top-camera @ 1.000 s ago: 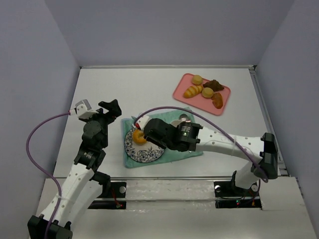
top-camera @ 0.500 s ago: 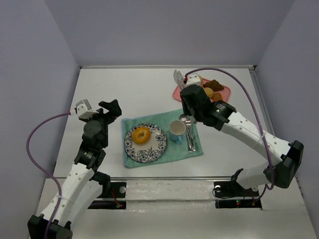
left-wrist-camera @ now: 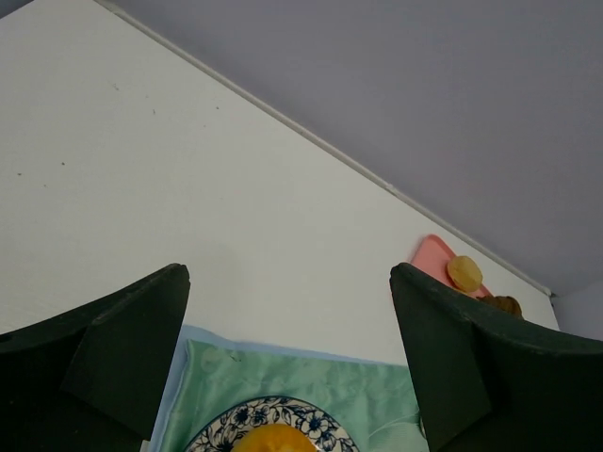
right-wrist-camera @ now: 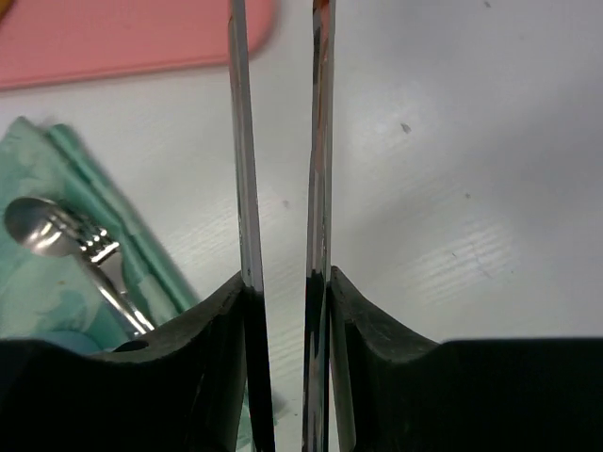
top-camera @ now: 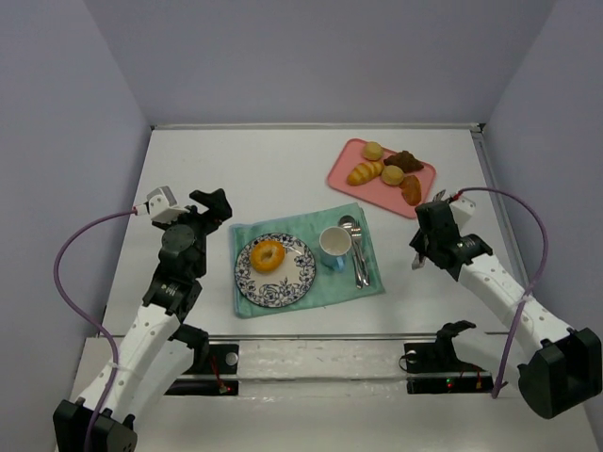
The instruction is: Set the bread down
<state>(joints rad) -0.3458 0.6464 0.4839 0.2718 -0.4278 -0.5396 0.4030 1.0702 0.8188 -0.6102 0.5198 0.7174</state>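
The bread, a small golden-orange ring doughnut (top-camera: 259,256), lies on the blue-patterned plate (top-camera: 247,279) on the green cloth. Its top edge (left-wrist-camera: 278,441) and the plate's rim (left-wrist-camera: 247,416) show at the bottom of the left wrist view. My left gripper (top-camera: 213,203) is open and empty, left of the plate and above the cloth's far edge (left-wrist-camera: 287,282). My right gripper (top-camera: 431,217) is shut on metal tongs (right-wrist-camera: 243,141), held over bare table right of the cloth. The tong blades stand a little apart with nothing between them.
A pink tray (top-camera: 353,158) at the back right holds a croissant-like roll (top-camera: 364,172), round buns and darker pastries. A blue-handled cup (top-camera: 334,243) and cutlery (top-camera: 356,247) lie on the cloth (top-camera: 311,292) right of the plate. The spoon also shows in the right wrist view (right-wrist-camera: 57,231).
My right arm left the doughnut on the plate, swung up to the pink tray, then pulled back to the right side of the table with the tongs. The left arm barely moved.
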